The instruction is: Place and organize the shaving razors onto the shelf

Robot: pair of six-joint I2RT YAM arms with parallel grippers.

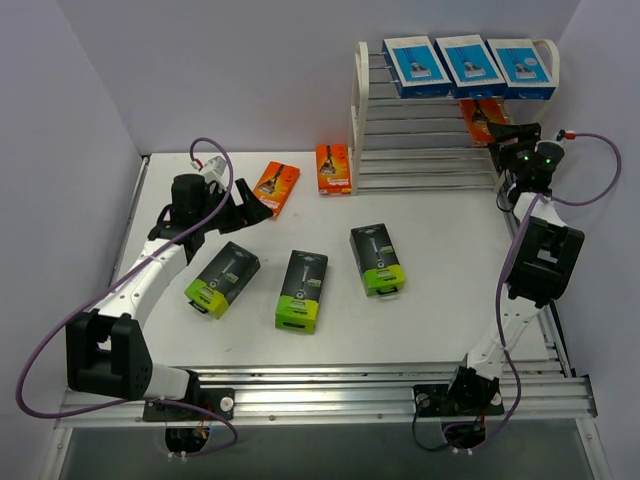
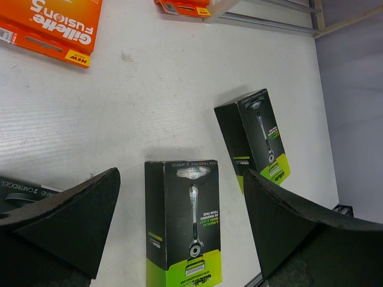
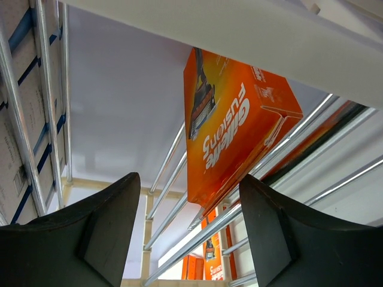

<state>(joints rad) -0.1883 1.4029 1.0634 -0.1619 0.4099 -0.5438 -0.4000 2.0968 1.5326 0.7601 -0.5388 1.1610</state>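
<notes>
Three blue-and-white razor packs point(image 1: 470, 62) lie side by side on the top tier of the cream shelf point(image 1: 358, 110). One orange pack point(image 1: 480, 117) point(image 3: 233, 119) rests on the rods of the tier below. My right gripper point(image 1: 506, 135) point(image 3: 188, 179) is open just behind its near corner, neither finger gripping it. On the table lie two orange packs point(image 1: 276, 186) point(image 1: 333, 167) and three black-and-lime packs point(image 1: 222, 278) point(image 1: 302, 290) point(image 1: 377, 259). My left gripper point(image 1: 250, 207) point(image 2: 181, 176) hovers open and empty above the table, with the middle black pack point(image 2: 182, 221) in view below it.
Grey walls close in the table on the left, back and right. The shelf's silvery rods point(image 3: 179, 173) run around and under my right gripper. A metal rail point(image 1: 330, 385) runs along the near table edge by the arm bases.
</notes>
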